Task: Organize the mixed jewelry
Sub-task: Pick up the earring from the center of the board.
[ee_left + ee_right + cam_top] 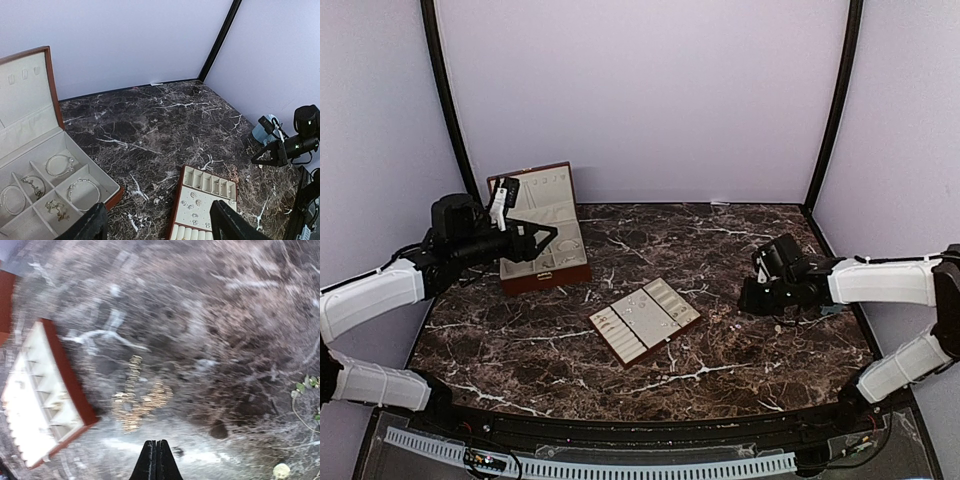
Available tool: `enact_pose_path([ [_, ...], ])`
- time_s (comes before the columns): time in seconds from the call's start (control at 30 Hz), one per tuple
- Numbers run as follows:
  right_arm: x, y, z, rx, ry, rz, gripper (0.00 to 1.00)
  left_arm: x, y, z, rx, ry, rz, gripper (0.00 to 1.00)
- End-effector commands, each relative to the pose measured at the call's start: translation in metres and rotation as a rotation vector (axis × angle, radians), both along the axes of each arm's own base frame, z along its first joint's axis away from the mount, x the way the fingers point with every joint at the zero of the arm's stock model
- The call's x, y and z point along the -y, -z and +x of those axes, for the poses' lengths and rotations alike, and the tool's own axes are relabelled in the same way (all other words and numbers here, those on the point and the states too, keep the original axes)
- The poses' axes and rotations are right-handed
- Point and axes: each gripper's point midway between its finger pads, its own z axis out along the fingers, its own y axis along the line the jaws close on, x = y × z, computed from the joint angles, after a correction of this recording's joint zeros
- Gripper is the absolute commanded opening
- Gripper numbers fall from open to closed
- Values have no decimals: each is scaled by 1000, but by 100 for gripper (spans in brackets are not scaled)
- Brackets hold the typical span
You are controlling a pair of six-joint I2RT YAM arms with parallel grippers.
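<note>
Right tool (156, 460): tips pressed together with nothing visible between them, low over the desk (225, 315); no piece looks gripped yet.
Mixed jewelry (137, 395): a loose gilt cluster lies just ahead of that tool, beside the tray (67, 370); sorted pieces sit in tray slots and box (22, 90) compartments.
Left tool (160, 225): spread, empty, by the open box, probably waiting its turn.
</note>
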Motion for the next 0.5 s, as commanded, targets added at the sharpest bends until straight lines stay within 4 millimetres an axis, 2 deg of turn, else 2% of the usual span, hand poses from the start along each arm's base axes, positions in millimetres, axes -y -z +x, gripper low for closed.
enact_pose_path([
  [0.0,-25,-42,8,141,-32,214,0,5,-30,-13,175,48,-34,75],
  [0.03,-29,-48,5,157,-43,249,0,9,-28,-18,182,61,-40,75],
  [0.07,-35,-60,7,201,-57,297,0,11,-37,-20,212,60,-64,77],
  [0.1,-41,-68,6,228,-69,336,0,16,-33,-24,211,63,-72,78],
  [0.13,-46,-76,4,254,-81,376,0,19,-40,-26,239,61,-103,78],
  [0.17,-54,-85,3,276,-96,416,0,27,-34,-32,236,67,-106,79],
  [0.33,-101,-134,-8,411,-218,594,0,62,-33,-46,220,94,-173,79],
  [0.47,-137,-163,-19,490,-315,705,0,93,-34,-64,200,152,-280,80],
])
